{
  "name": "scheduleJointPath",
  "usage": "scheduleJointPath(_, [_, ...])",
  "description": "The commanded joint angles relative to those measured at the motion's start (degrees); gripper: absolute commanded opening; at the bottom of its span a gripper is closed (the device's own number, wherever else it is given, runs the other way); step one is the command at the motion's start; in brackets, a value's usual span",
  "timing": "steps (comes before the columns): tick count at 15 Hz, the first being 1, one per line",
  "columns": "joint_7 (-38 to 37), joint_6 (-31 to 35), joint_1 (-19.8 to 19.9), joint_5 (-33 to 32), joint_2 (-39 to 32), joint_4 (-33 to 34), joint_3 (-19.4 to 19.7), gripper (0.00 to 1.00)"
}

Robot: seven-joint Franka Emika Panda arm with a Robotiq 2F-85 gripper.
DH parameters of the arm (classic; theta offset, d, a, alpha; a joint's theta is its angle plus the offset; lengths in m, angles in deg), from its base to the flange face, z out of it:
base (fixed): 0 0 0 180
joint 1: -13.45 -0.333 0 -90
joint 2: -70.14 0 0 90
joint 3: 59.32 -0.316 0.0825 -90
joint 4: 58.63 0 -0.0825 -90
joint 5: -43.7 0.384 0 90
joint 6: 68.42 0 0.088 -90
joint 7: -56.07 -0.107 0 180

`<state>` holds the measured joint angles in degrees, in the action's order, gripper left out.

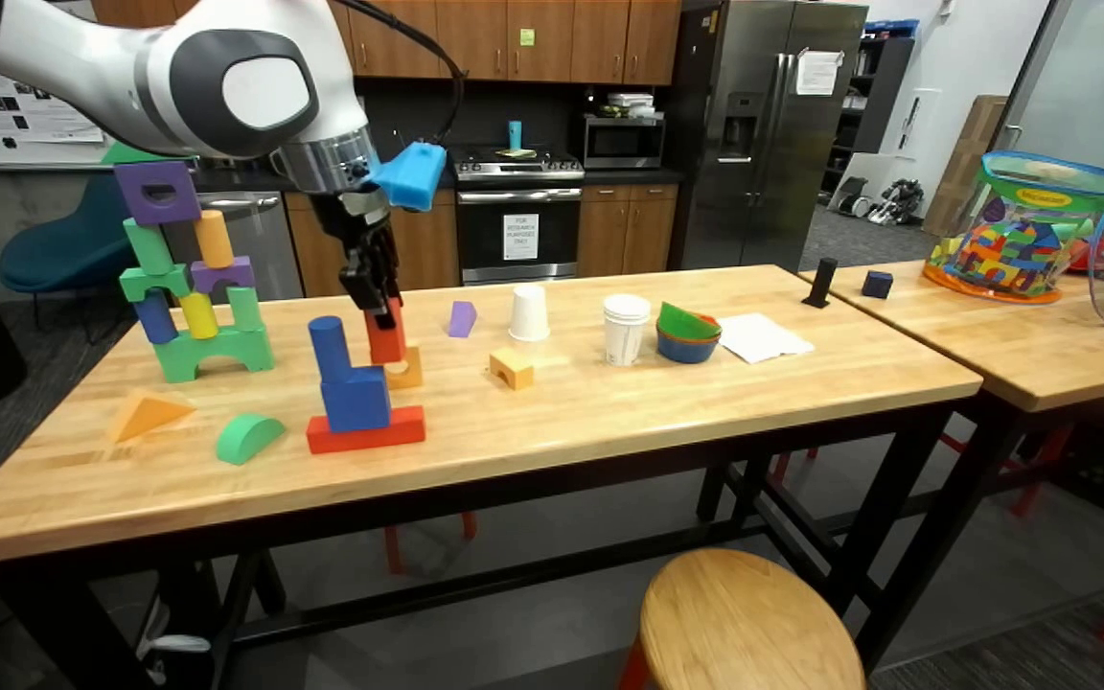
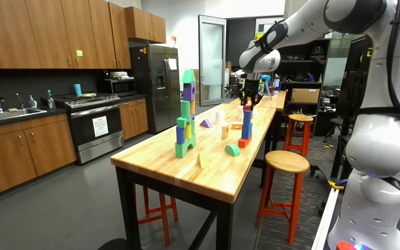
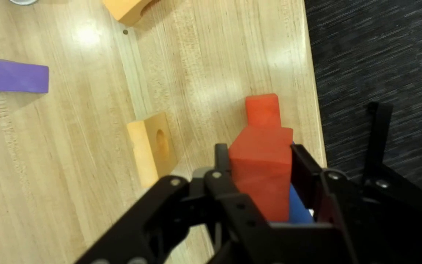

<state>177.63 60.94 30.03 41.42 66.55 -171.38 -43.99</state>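
Note:
A red block (image 3: pixel 260 176) is pinched between the two fingers of my gripper (image 3: pixel 258 152). In an exterior view, my gripper (image 1: pixel 382 316) points down, and the held red block (image 1: pixel 386 340) appears over the right part of a blue block (image 1: pixel 356 402). Whether they touch, I cannot tell. That blue block rests on a long red block (image 1: pixel 367 431), and a blue cylinder (image 1: pixel 330 350) stands on its left part. The wrist view shows one end of the long red block (image 3: pixel 263 110) beyond the held one, with a strip of blue (image 3: pixel 299 209) underneath.
A tall tower of blocks (image 1: pixel 215 359) stands left of the arm. A green half-round (image 1: pixel 248 438), an orange wedge (image 1: pixel 151 416), orange arch blocks (image 1: pixel 512 369) and a purple block (image 1: pixel 462 318) lie about. Farther right are white cups (image 1: pixel 529 314), bowls (image 1: pixel 684 347) and paper (image 1: pixel 763 337).

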Motion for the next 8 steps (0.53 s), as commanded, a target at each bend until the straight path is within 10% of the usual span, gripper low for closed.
scheduleJointPath(1, [-2.42, 1.02, -0.21, -1.77, 0.90, -1.04, -0.25, 0.19])
scheduleJointPath(8, [-3.70, 1.31, -0.79, -2.32, 0.88, -1.36, -0.71, 0.19])
